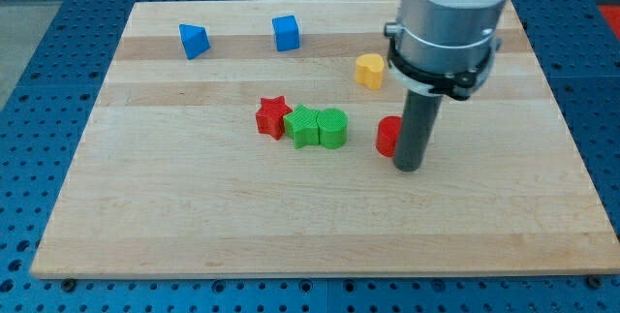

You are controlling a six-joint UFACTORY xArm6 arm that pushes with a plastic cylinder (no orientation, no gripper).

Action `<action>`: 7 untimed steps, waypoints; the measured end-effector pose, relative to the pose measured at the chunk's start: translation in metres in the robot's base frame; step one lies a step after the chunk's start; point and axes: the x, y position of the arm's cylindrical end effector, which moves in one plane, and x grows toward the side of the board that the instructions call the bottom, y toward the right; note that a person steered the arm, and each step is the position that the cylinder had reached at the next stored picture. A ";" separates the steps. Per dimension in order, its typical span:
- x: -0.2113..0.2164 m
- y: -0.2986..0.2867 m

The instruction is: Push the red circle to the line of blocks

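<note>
The red circle (388, 137) lies on the wooden board, right of centre, partly hidden by my rod. My tip (408, 166) rests on the board touching or just beside the red circle's right side. To the circle's left is a line of three touching blocks: a red star (273, 116), a green star (303, 126) and a green circle (332, 127). A gap of bare board separates the red circle from the green circle.
A yellow heart (369, 70) lies above the red circle near my arm. A blue triangle (194, 40) and a blue cube (286, 33) lie toward the view's top left. The board's edge (320, 274) runs along the view's bottom.
</note>
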 end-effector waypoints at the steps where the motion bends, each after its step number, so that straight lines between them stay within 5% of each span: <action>1: -0.002 0.018; 6: -0.017 -0.009; 7: -0.027 0.027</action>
